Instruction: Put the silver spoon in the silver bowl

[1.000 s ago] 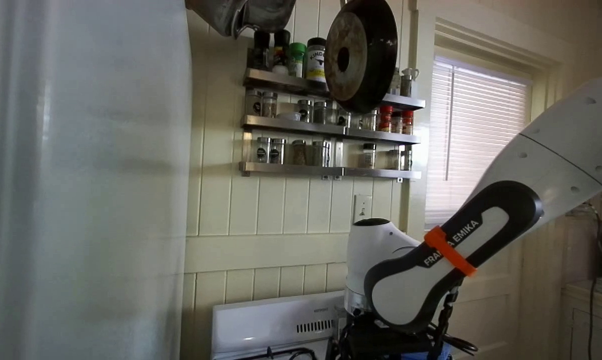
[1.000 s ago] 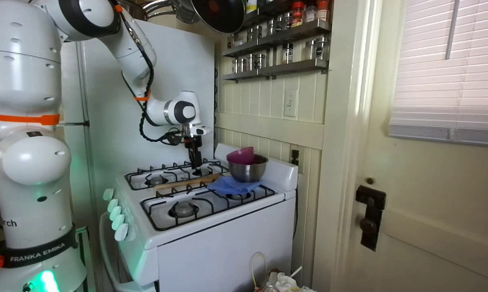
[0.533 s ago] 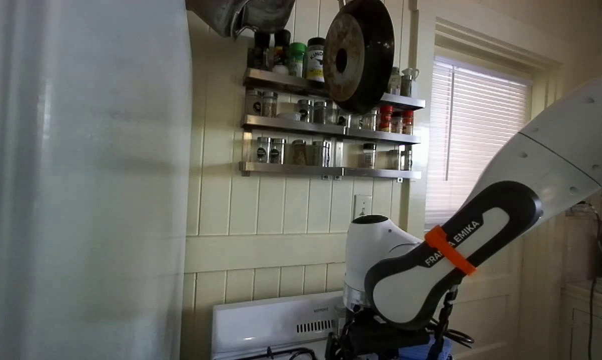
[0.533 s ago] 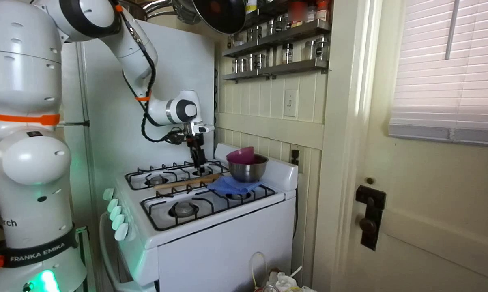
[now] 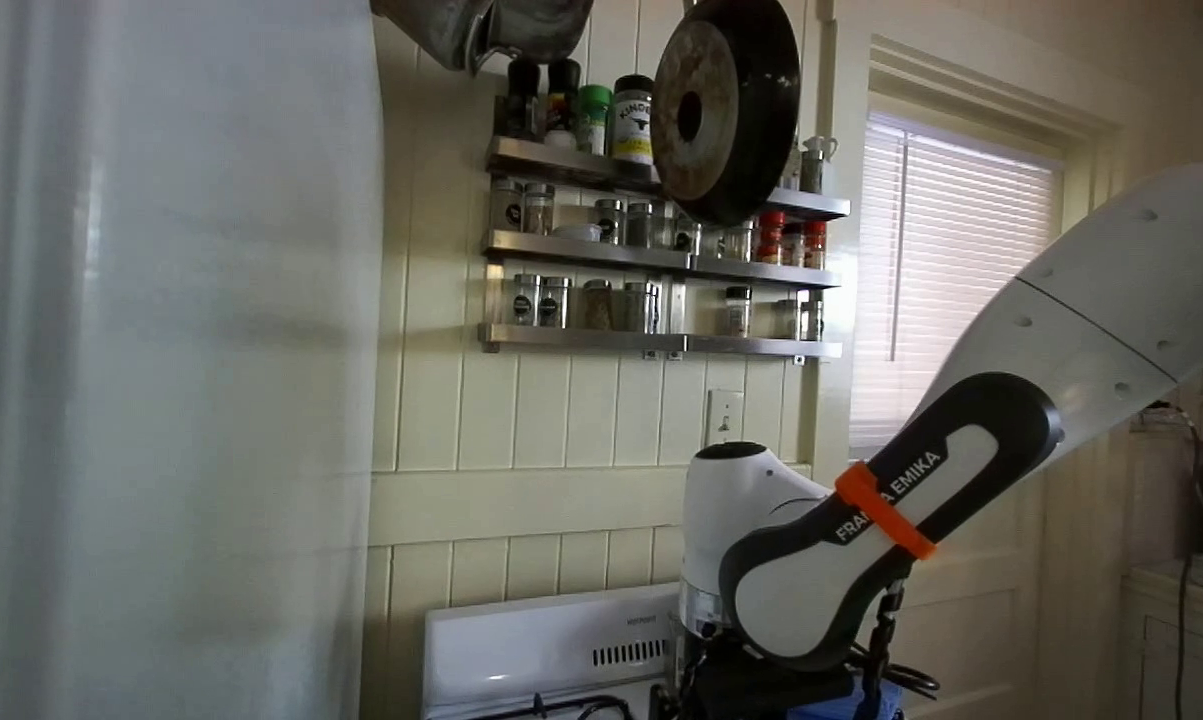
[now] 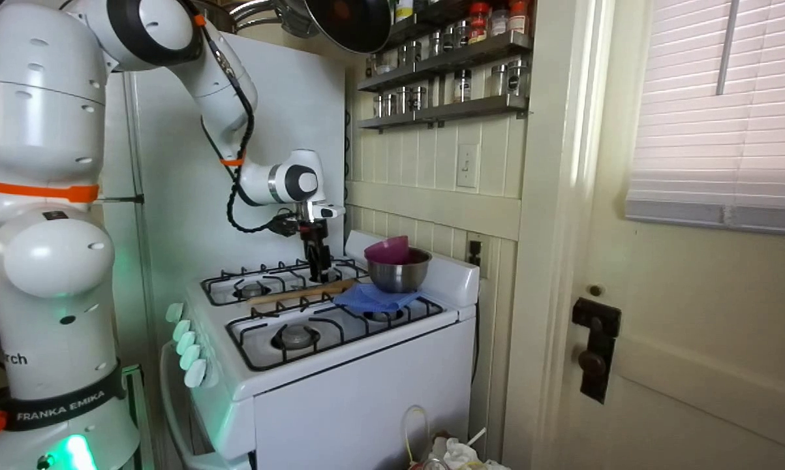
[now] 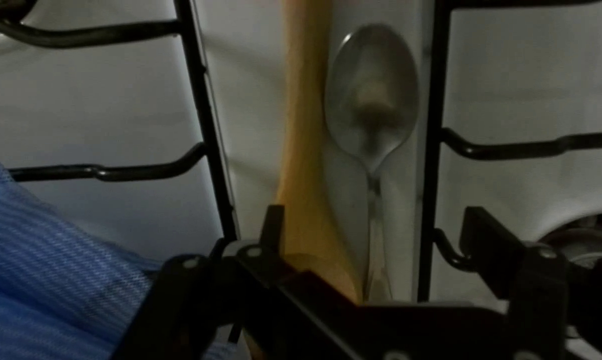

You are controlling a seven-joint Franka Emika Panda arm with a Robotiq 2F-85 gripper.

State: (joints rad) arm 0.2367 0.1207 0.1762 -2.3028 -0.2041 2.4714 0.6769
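The silver spoon (image 7: 373,95) lies on the white stove top in the wrist view, its bowl end away from my gripper and its handle running down between my fingers. A wooden spoon (image 7: 306,150) lies close alongside it. My gripper (image 7: 376,227) is open and empty, with its fingers astride both spoons. In an exterior view my gripper (image 6: 320,275) points down just above the stove, near the wooden spoon. The silver bowl (image 6: 399,277) stands at the back of the stove on a blue cloth, with a pink bowl (image 6: 389,250) tilted inside it. The silver spoon cannot be made out in the exterior views.
Black burner grates (image 7: 433,150) run along both sides of the spoons. The blue cloth (image 6: 372,297) lies between gripper and silver bowl. The stove's back panel (image 6: 444,277) and wall are behind. A tall white fridge (image 6: 288,130) stands beside the stove. A pan (image 6: 353,23) hangs above.
My gripper has moved slightly lower and a little toward the silver bowl's side. The arm's upper links have shifted slightly. The bowls, cloth and wooden spoon have not moved.
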